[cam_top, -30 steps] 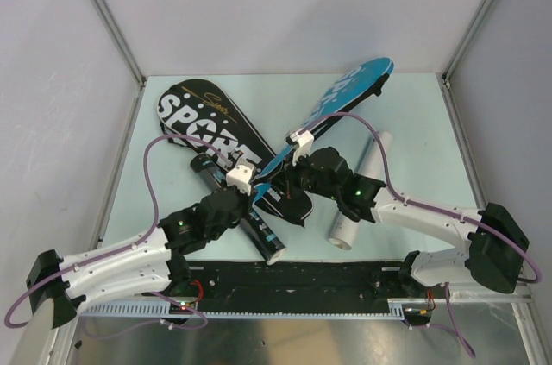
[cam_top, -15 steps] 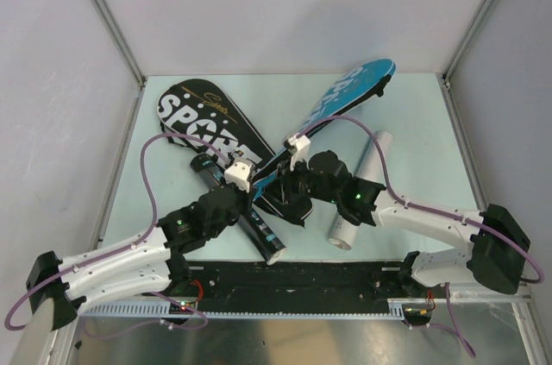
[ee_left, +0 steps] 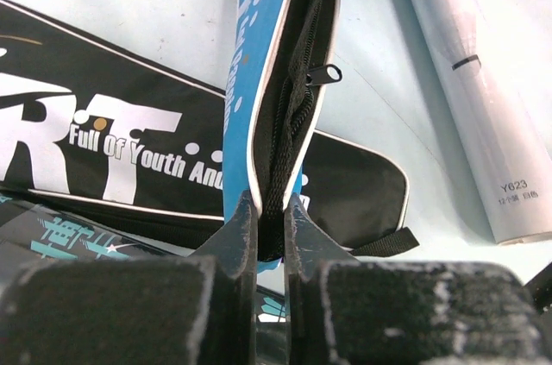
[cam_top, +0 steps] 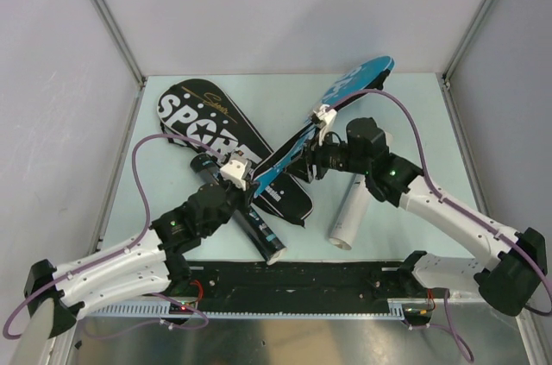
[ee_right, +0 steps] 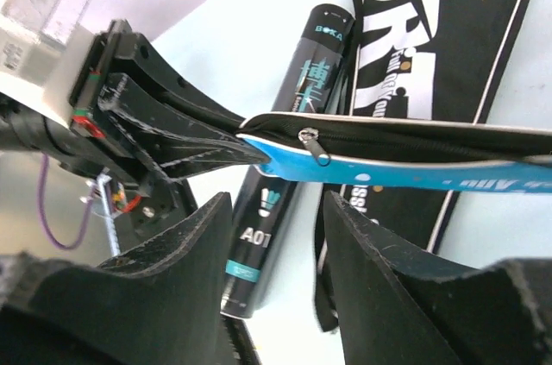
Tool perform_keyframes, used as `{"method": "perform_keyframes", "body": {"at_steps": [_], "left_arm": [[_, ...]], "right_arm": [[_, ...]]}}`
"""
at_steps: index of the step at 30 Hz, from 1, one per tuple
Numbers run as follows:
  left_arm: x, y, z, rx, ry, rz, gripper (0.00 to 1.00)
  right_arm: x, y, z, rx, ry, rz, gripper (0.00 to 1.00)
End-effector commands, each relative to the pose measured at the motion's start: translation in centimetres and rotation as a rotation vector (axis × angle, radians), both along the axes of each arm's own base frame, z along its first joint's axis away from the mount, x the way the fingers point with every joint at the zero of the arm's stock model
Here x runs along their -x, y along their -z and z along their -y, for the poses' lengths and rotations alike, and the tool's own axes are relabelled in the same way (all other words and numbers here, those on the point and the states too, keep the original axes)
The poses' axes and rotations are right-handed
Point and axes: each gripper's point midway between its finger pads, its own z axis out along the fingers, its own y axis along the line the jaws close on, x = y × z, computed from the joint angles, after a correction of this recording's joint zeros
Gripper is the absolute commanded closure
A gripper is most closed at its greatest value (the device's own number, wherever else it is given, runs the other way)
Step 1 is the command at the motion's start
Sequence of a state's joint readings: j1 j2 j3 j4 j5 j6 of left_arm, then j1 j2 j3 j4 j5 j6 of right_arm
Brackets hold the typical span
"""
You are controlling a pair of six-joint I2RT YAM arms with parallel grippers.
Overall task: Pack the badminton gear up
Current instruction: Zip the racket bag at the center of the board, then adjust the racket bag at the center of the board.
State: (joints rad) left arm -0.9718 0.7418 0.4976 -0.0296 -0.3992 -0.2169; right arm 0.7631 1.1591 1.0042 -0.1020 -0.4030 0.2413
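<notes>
Zipping shut the blue cover [cam_top: 349,87], held across the black cover [cam_top: 197,116] mid-table with the left gripper [ee_left: 269,210] clamped on its near end, seems the step in hand; the right gripper [ee_right: 274,210], jaws apart, next must pinch the zip pull [ee_right: 314,146].

Left claw [ee_right: 244,142] pinches the blue cover [ee_right: 388,171].

Blue cover [cam_top: 354,82], far right: bright blue face, white lettering and dots, white edge piping, black zip; black cover [cam_top: 194,115], far left: large white "SPORT" lettering, white dots, thin gold script, white piping; black tube [cam_top: 259,231], near: teal characters, white logo; white tube [cam_top: 349,210], right: one narrow black band; table [cam_top: 414,123]: pale mint; arms [cam_top: 112,266]: white shells, black joints; cables [cam_top: 142,175]: purple.
</notes>
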Motion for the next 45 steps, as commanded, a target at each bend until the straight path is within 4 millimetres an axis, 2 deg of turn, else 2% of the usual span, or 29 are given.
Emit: {"method": "perform_keyframes", "body": {"at_steps": [1, 3, 7, 12, 23, 27, 28, 30, 37, 41, 45], "left_arm": [[-0.1, -6.0, 1.5, 0.148, 0.073, 0.143, 1.0], [0.1, -6.1, 1.7, 0.14, 0.097, 0.152, 1.0], [0.3, -6.0, 1.9, 0.13, 0.121, 0.157, 1.0], [0.3, -5.6, 2.2, 0.122, 0.136, 0.147, 1.0], [0.2, -5.5, 2.4, 0.116, 0.149, 0.143, 1.0], [0.2, -5.4, 2.3, 0.116, 0.147, 0.141, 1.0], [0.2, -5.4, 2.3, 0.117, 0.146, 0.141, 1.0], [0.1, -5.3, 2.3, 0.115, 0.145, 0.138, 1.0], [-0.1, -5.1, 2.0, 0.119, 0.132, 0.132, 1.0], [-0.1, -5.1, 1.9, 0.124, 0.128, 0.129, 1.0], [-0.2, -4.6, 1.9, 0.12, 0.126, 0.118, 1.0]], "right_arm": [[-1.4, -0.4, 0.7, 0.085, -0.128, 0.218, 0.47], [-2.9, -0.3, 1.4, 0.104, -0.144, 0.281, 0.47], [-3.3, -0.6, 1.5, 0.092, -0.293, 0.433, 0.45], [-3.7, -1.2, 0.9, 0.091, -0.367, 0.569, 0.4], [-4.7, 1.0, -1.8, 0.174, -0.477, 0.578, 0.41], [-4.3, 2.0, -2.4, 0.2, -0.541, 0.55, 0.42], [-4.4, 2.1, -2.5, 0.21, -0.549, 0.545, 0.43], [-4.6, 2.4, -2.8, 0.23, -0.55, 0.538, 0.52], [-4.8, 2.7, -3.6, 0.252, -0.561, 0.537, 0.95], [-4.1, 2.3, -3.6, 0.262, -0.591, 0.541, 1.0], [-4.3, 0.6, -4.3, 0.266, -0.547, 0.619, 1.0]]}}
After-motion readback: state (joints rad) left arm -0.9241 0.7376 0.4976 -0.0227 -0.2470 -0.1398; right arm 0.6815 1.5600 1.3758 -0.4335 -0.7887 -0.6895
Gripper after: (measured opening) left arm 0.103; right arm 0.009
